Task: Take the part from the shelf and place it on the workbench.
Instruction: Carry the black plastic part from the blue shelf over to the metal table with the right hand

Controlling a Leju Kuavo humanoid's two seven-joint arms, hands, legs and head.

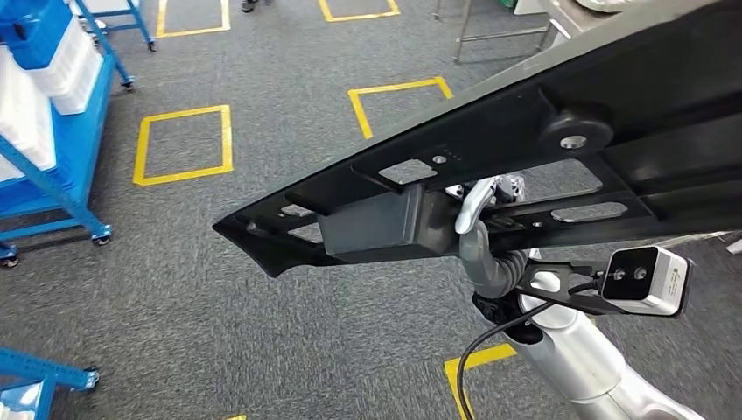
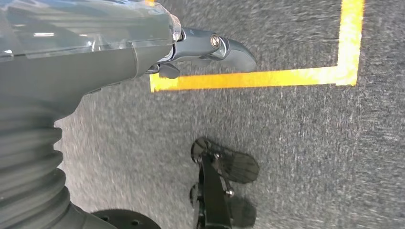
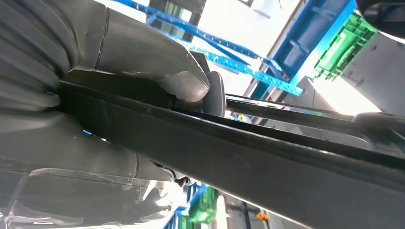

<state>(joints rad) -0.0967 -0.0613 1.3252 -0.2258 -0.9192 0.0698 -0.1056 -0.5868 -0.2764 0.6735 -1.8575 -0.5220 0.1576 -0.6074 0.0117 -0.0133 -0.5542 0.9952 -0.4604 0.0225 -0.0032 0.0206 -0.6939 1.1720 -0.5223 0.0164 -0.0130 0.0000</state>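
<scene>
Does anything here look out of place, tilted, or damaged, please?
Nothing looks damaged. The long black part is held by the right hand near its middle and slants across the head view, one end lower. The left hand hangs free over the grey floor.

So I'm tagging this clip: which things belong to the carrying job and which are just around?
Job:
- long black part, held up over the floor
- right hand, gripping the part

Just around:
- blue wheeled shelf carts
- yellow floor markings
- left hand, holding nothing
</scene>
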